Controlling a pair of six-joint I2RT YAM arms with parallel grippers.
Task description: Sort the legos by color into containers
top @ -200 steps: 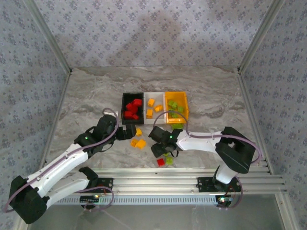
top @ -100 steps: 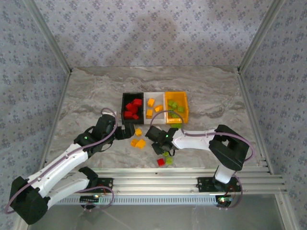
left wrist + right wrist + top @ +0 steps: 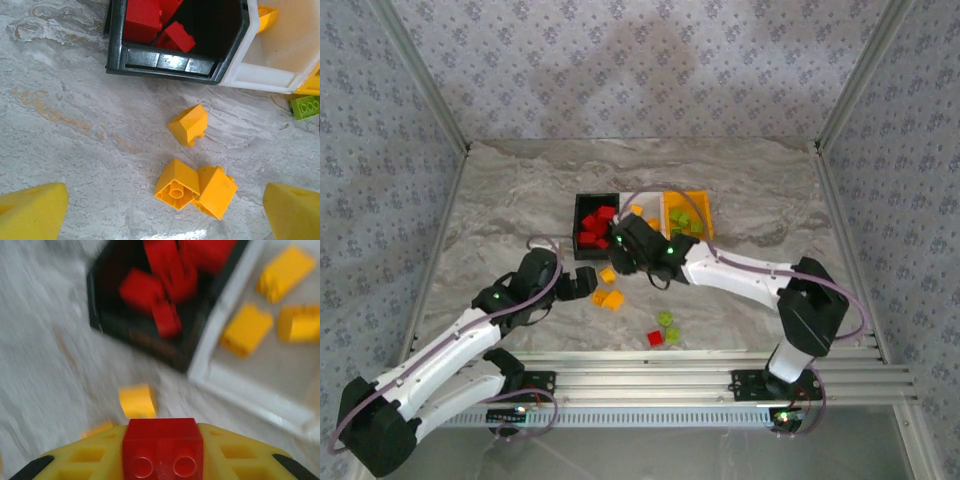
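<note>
Though the black bin (image 3: 165, 62) (reds), white bin (image 3: 257, 80) and orange bin (image 3: 706, 215) are part-filled, sorting looks unfinished. Right gripper (image 3: 623, 248): pinching a red brick (image 3: 162, 437) near the black bin. Left gripper (image 3: 161, 212): fingers (image 3: 30, 212) spread above three loose orange-yellow bricks (image 3: 176, 184). Also loose: a second red brick (image 3: 656, 339), green bricks (image 3: 666, 320).

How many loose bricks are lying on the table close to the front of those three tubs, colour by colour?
Orange-yellow bricks: 3
Lime green bricks: 3
Red brick: 1
Total: 7
</note>
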